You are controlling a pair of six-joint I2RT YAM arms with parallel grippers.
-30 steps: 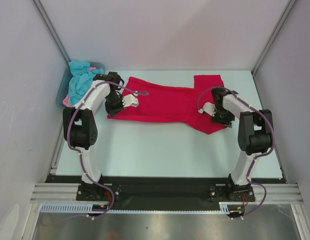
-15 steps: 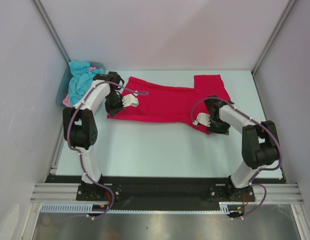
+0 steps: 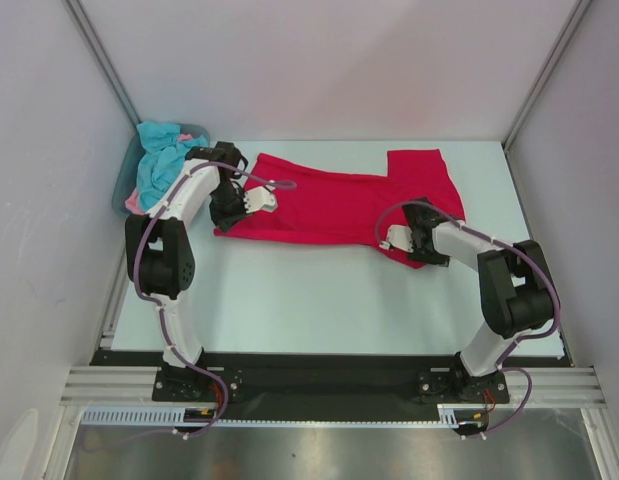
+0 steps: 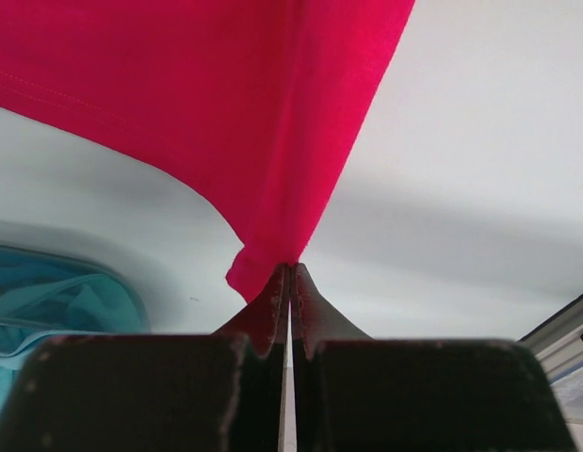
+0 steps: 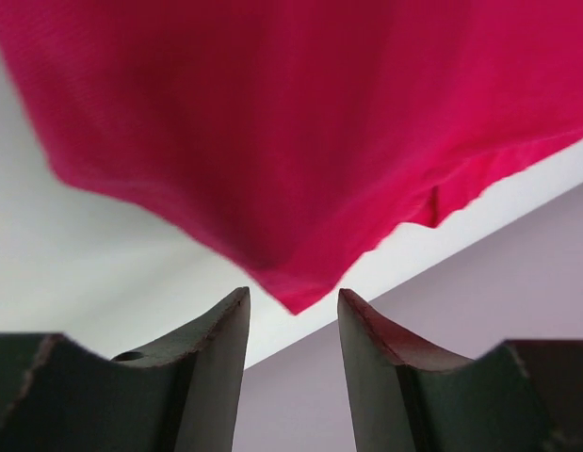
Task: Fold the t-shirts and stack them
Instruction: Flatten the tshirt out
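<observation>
Your red t-shirt [image 3: 334, 205] lies spread across the far half of the counter [image 3: 309, 290], its long edge running left to right and one corner pointing toward the arms on the right side. It has not shifted over the last second.

What has changed is the right arm. A second ago its right end effector [image 3: 397, 238] sat further out, over the right part of the shirt. It has since swung inward and toward the bases, and it now sits at that near-right corner. In the right wrist view the right end effector [image 5: 293, 299] is spread apart, with the pointed tip of the cloth hanging just in front of the gap and nothing pinched yet.

The left arm has held its place. The left end effector [image 3: 257, 201] is at the shirt's left end, and its wrist view shows the left end effector [image 4: 290, 271] clamped tight on a corner of red cloth.

So one corner is secured and the other is lined up. You are likely about to close on the right corner, and a two-handed fold can begin after that.

The turquoise t-shirt [image 3: 161, 160] and the pink t-shirt [image 3: 135, 203] wait heaped in the tub [image 3: 120, 190] at the far left, unfolded.
</observation>
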